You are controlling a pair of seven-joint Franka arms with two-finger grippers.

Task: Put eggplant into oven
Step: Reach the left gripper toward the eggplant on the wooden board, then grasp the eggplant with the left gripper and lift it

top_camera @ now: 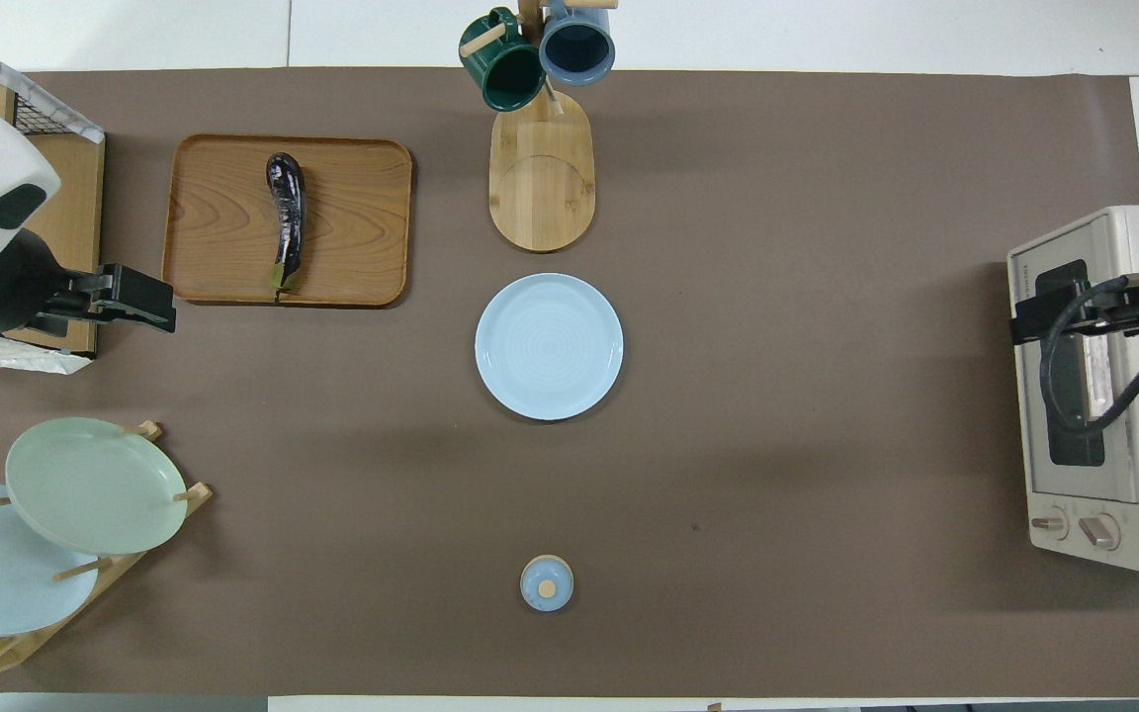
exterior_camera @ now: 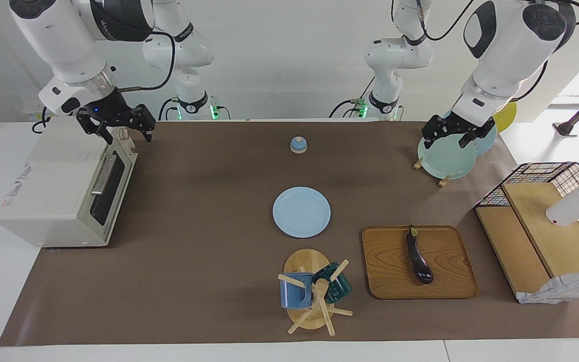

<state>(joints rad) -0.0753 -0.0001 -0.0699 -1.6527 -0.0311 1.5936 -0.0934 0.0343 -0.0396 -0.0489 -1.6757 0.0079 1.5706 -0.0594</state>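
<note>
Slim, glossy purple-black eggplant (exterior_camera: 418, 256) with a small green stem cap, lying lengthwise on a rounded-corner wooden tray (exterior_camera: 450, 281) with visible grain; stem end toward the robots. Boxy cream-white oven (exterior_camera: 58, 186) at the right arm's end of the table (exterior_camera: 194, 261), its dark glass door shut, a metal bar handle along the door's upper edge. The table is covered by a matte brown sheet. Right gripper (exterior_camera: 118, 131), raised near the oven's door, fingers apart, holding nothing. Left gripper (exterior_camera: 451, 134), raised between the tray and a pale green plate (exterior_camera: 445, 160) that leans in a wooden peg rack, fingers apart, holding nothing. At table centre, a smooth round light-blue plate (exterior_camera: 301, 211); farther from the robots, a bamboo mug stand (exterior_camera: 307, 289) bearing a blue mug and a dark green mug.
</note>
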